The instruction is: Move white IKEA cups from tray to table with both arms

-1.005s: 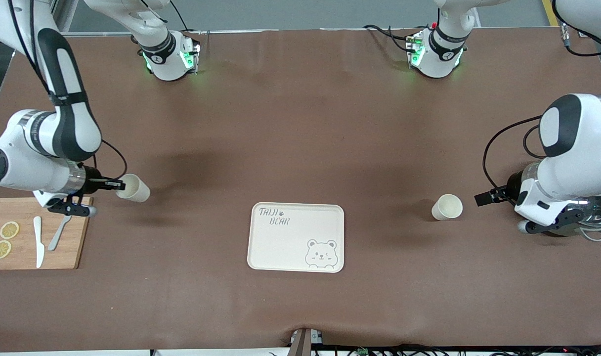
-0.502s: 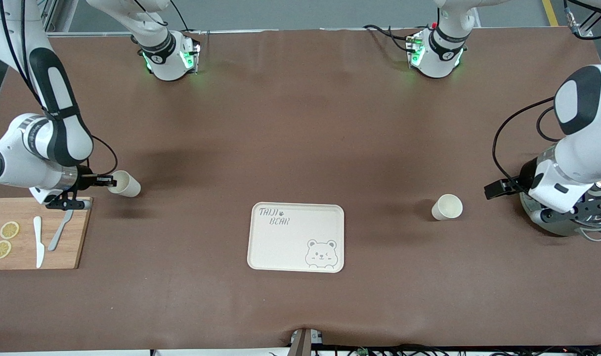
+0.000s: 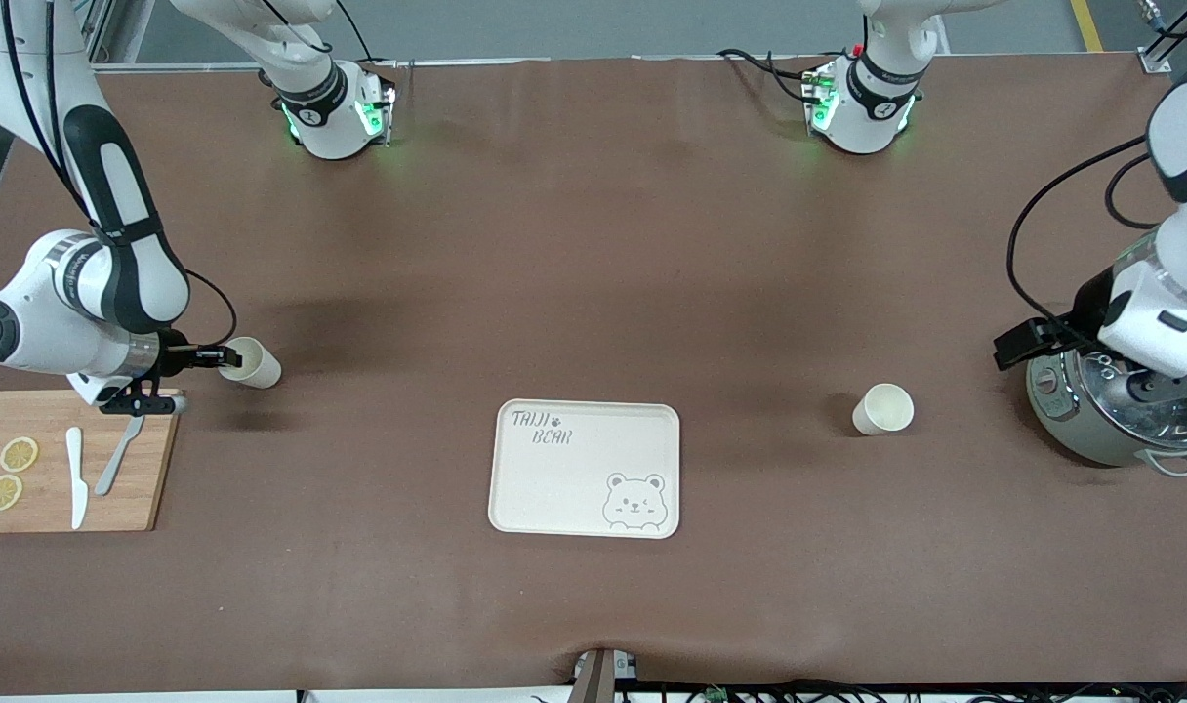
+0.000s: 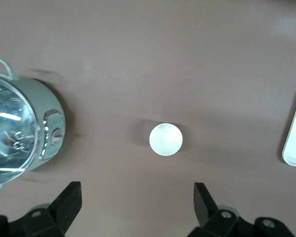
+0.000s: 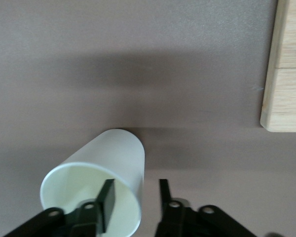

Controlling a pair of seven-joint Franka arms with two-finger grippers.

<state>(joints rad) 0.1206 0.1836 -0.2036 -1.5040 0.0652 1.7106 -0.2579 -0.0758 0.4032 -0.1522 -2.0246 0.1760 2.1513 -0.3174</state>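
Nearest the front camera, the bear-print tray [image 3: 584, 469] lies bare at mid-table. A little farther, toward the left arm's end, one white cup [image 3: 883, 409] stands upright on the table, apart from the left gripper [image 4: 137, 202], whose fingers are spread wide above it. Farther still, the right gripper [image 3: 225, 357] is opening around the rim of the other cup [image 3: 250, 362], one finger [image 5: 107, 197] inside, beside the cutting board [image 3: 66, 464].
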